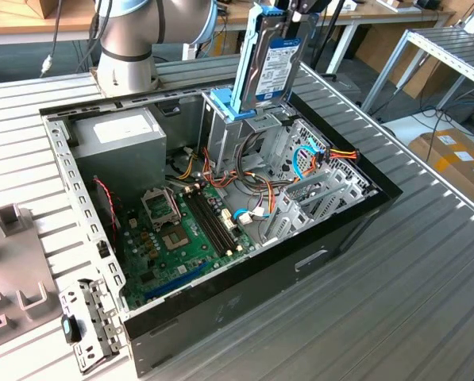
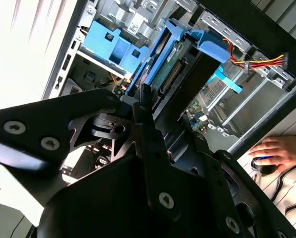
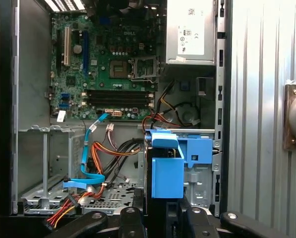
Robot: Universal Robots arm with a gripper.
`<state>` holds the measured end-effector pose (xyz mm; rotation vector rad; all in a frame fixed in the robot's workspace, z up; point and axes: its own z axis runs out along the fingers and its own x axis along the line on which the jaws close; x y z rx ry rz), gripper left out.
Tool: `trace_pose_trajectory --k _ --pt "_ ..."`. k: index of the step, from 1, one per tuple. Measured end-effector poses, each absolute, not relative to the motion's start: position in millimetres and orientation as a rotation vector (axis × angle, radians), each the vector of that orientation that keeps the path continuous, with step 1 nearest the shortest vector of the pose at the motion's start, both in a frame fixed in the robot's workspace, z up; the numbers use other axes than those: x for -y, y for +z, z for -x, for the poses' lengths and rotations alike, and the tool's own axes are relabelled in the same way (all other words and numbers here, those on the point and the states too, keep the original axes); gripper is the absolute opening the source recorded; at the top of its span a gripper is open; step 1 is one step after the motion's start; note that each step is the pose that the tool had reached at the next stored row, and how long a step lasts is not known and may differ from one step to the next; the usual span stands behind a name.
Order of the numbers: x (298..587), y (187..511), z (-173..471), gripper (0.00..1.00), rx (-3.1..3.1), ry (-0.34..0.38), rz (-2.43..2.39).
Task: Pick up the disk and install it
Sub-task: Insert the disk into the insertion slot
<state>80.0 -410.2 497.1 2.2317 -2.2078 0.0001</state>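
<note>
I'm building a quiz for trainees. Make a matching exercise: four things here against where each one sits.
1 disk
2 grey metal box
3 green circuit board
4 person's hand

A flat on the floor of the case
B resting on a mouse
C upright, rising above the case
D in a corner of the case

Pairs: 1-C, 2-D, 3-A, 4-B

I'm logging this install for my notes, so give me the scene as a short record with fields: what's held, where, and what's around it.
Held: the disk, upright, in a light-blue bracket
Gripper: gripper at the disk's upper end, jaws shut on it
Position: lower end at the drive cage of the open computer case
Install state: not yet seated
Inside case: motherboard, power supply
Nearby: a person's hand, in the second wrist view
</note>
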Motion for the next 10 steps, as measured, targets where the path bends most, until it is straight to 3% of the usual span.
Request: trace_pose_trajectory --k 10 --pt "427.7 497.0 -80.0 0.35 2.208 0.0 -2.232"
